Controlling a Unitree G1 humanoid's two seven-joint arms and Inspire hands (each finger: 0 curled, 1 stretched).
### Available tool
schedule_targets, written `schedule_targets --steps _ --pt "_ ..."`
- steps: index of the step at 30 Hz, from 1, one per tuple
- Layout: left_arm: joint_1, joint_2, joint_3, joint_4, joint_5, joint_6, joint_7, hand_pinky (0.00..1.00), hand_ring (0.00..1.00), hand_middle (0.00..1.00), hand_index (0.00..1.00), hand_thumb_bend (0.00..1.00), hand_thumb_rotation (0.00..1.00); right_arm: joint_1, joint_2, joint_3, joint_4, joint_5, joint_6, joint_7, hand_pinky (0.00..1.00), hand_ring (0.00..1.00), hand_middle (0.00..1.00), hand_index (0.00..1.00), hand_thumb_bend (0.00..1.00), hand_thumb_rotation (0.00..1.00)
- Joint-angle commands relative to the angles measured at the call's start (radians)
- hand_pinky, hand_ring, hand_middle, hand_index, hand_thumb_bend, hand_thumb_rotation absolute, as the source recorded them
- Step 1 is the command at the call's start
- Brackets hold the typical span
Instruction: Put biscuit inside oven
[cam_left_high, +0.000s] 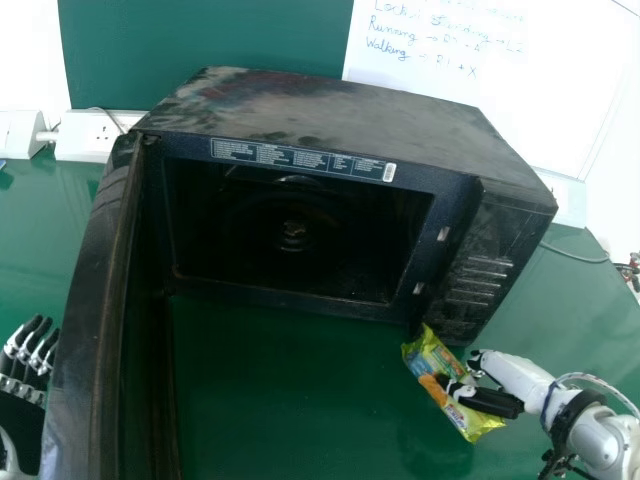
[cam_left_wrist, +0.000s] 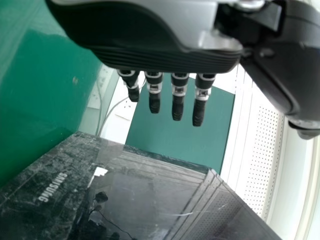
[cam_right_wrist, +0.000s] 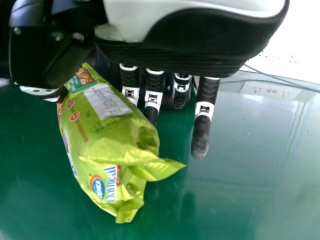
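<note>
Where the table spreads: green and shiny, a wide table (cam_left_high: 290, 390) under the oven.
Where the oven sits: a big black oven (cam_left_high: 340, 110) near the back, with its dark inside showing and its buttons on the right.
Where the sheet is: a white sheet (cam_left_high: 570, 90) with blue writing is up behind the oven.
Where the door is: the oven door (cam_left_high: 85, 340) is swung wide open on the left side.
Left hand: the left hand (cam_left_high: 22, 385) is let go and loose, past the door, with its fingers out.
Right hand: the right hand (cam_left_high: 488, 401) is gripping the biscuit packet (cam_left_high: 424, 351) between thumb and fingers; one finger sticks out straight, away from it.
Biscuit packet: yellow-green, outside the oven, just in front of the button side. I can't tell if it touches the table.
</note>
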Motion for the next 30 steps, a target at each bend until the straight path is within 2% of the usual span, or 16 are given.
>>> schedule_targets --steps 1,3,9,12,18,23,28,30 --pt "0.001 0.001 0.004 -0.002 -0.006 0.003 -0.011 0.70 0.78 0.83 0.91 0.88 0.91 -0.020 0.012 -0.018 0.030 0.053 -0.018 0.002 0.27 0.43 0.53 0.54 0.50 0.00" --pt "0.000 0.001 0.008 -0.002 0.002 0.004 -0.009 0.65 0.76 0.82 0.90 0.91 0.93 -0.026 0.020 -0.029 0.054 0.113 -0.033 0.006 0.27 0.43 0.53 0.54 0.50 0.00" --pt "-0.006 0.000 0.015 0.008 0.002 -0.001 -0.023 0.69 0.82 0.87 0.90 0.88 0.98 -0.053 0.043 -0.068 0.124 0.328 -0.033 0.073 0.27 0.43 0.53 0.53 0.50 0.00" --pt "-0.010 -0.001 0.015 0.010 0.003 -0.004 -0.028 0.72 0.84 0.88 0.90 0.85 0.98 -0.070 0.059 -0.083 0.135 0.439 0.026 0.118 0.27 0.43 0.53 0.53 0.50 0.00" --pt "-0.009 -0.004 0.014 0.002 0.010 0.009 -0.016 0.82 0.90 0.93 0.93 0.81 0.95 -0.101 0.100 -0.112 0.092 0.649 0.246 0.163 0.26 0.43 0.53 0.52 0.50 0.00" --pt "0.000 -0.007 0.007 -0.020 0.018 0.025 0.005 0.89 0.91 0.94 0.93 0.87 0.98 -0.117 0.132 -0.093 0.028 0.696 0.349 0.129 0.26 0.43 0.53 0.51 0.50 0.00" --pt "0.004 -0.009 0.003 -0.030 0.017 0.029 -0.001 0.90 0.92 0.95 0.94 0.81 0.99 -0.155 0.154 -0.050 0.016 0.697 0.329 0.143 0.27 0.43 0.53 0.52 0.50 0.00" --pt "-0.004 -0.006 0.005 -0.010 0.013 0.007 -0.029 0.90 0.92 0.95 0.94 0.80 0.98 -0.170 0.158 -0.036 0.008 0.692 0.322 0.143 0.27 0.43 0.53 0.54 0.50 0.00"
